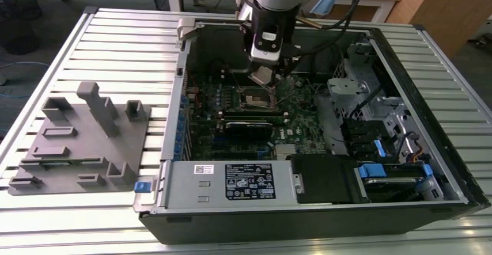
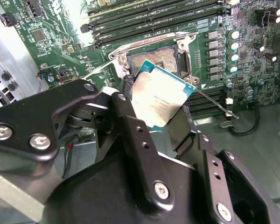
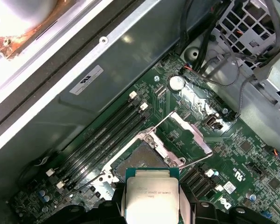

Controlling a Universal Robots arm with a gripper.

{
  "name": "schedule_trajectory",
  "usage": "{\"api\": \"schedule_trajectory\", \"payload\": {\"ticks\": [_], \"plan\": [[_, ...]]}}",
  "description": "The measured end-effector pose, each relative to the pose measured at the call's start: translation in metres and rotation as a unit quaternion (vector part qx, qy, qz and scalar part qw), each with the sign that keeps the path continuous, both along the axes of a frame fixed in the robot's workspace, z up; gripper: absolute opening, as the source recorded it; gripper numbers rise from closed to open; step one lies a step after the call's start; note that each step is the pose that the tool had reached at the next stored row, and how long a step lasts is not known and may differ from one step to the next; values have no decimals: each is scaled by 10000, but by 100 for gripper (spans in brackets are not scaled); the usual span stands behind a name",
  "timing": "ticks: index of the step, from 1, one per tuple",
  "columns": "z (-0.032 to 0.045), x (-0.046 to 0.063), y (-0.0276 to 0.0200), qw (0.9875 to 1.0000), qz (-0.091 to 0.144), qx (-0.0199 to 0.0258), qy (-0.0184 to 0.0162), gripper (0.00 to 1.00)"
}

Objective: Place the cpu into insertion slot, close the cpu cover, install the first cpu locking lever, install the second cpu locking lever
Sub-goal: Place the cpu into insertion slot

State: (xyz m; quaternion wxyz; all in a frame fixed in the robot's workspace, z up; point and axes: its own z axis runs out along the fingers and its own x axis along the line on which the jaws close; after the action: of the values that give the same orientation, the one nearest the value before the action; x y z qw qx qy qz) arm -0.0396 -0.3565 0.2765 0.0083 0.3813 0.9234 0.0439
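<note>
Currently we log the jaws clamped on opposite edges of the cpu (image 2: 158,95), carrying it tilted just above the insertion slot (image 2: 154,58), not yet seated. The cpu cover (image 3: 192,133) lies swung open and a locking lever (image 2: 214,101) stands released. We judge this keeps the socket reachable.

Clear insertion slot (image 3: 137,161), cpu cover (image 3: 196,137) aside

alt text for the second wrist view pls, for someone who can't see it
The gripper holds the cpu, silvery top showing, over the open insertion slot on a green circuit board. Long memory slots run beyond the socket, and a thin wire lever sticks out beside it.
</note>
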Motion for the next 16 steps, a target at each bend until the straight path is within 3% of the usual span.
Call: {"api": "schedule_trajectory", "payload": {"ticks": [16], "plan": [[-11, -2, 0, 9996, -269, 0, 0, 54]]}}
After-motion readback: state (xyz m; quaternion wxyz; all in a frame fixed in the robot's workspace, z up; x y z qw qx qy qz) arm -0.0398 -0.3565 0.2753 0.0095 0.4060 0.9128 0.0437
